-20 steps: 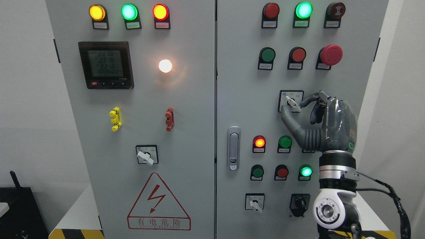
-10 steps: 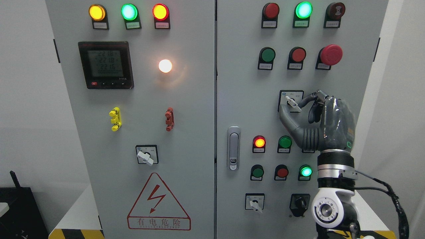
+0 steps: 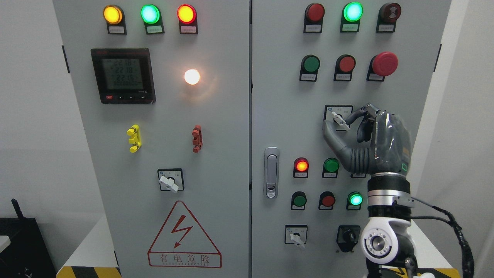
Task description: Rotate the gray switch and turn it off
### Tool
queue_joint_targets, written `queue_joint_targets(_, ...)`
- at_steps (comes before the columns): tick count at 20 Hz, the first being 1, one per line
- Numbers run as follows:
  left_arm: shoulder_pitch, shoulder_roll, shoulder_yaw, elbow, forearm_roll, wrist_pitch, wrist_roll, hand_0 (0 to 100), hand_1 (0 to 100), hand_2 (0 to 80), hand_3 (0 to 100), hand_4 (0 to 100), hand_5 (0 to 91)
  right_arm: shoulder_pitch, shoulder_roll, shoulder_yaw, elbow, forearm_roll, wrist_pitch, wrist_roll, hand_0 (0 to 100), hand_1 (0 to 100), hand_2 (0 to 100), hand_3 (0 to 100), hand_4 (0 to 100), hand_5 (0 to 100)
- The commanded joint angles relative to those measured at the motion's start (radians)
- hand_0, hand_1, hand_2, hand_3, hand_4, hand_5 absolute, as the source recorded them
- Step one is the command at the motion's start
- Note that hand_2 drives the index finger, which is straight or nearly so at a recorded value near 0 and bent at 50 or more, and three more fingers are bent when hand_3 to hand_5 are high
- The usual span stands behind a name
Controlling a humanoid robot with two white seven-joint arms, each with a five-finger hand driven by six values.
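The right hand (image 3: pixel 370 141) reaches up to the gray switch (image 3: pixel 339 120) on the right cabinet door (image 3: pixel 281 116) — thumb below, curled fingers (image 3: pixel 357 114) at its right end, not yet pinching the lever. The switch sits mid-door, below and left of the red mushroom button (image 3: pixel 384 63), its lever tilted down to the right.

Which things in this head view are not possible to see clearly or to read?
- Gray switch, head view: the right hand covers part of its plate; its position marks are too small to read.
- Button behind the hand's palm: only its label edge shows.
- Labels under the lamps: print too small.
- Left arm: out of frame.
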Motion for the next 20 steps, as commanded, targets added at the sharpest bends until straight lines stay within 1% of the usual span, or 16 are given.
queue_joint_targets(1, -0.009, 0.0, 0.008, -0.026, 0.02, 0.0, 0.0, 12, 39, 0.0, 0, 0, 0.0, -0.002, -0.001, -0.007, 0.001, 0.0, 0.002, -0.001, 15, 49, 64, 100, 100, 100)
queue_joint_targets(15, -0.009, 0.0, 0.008, -0.026, 0.02, 0.0, 0.0, 12, 39, 0.0, 0, 0, 0.0, -0.01, -0.001, -0.007, 0.004, 0.002, 0.002, 0.002, 16, 49, 65, 100, 100, 100)
queue_joint_targets(20, -0.009, 0.0, 0.008, -0.026, 0.02, 0.0, 0.0, 12, 39, 0.0, 0, 0, 0.0, -0.008, -0.001, -0.005, 0.004, 0.004, 0.003, 0.002, 23, 49, 66, 100, 100, 100)
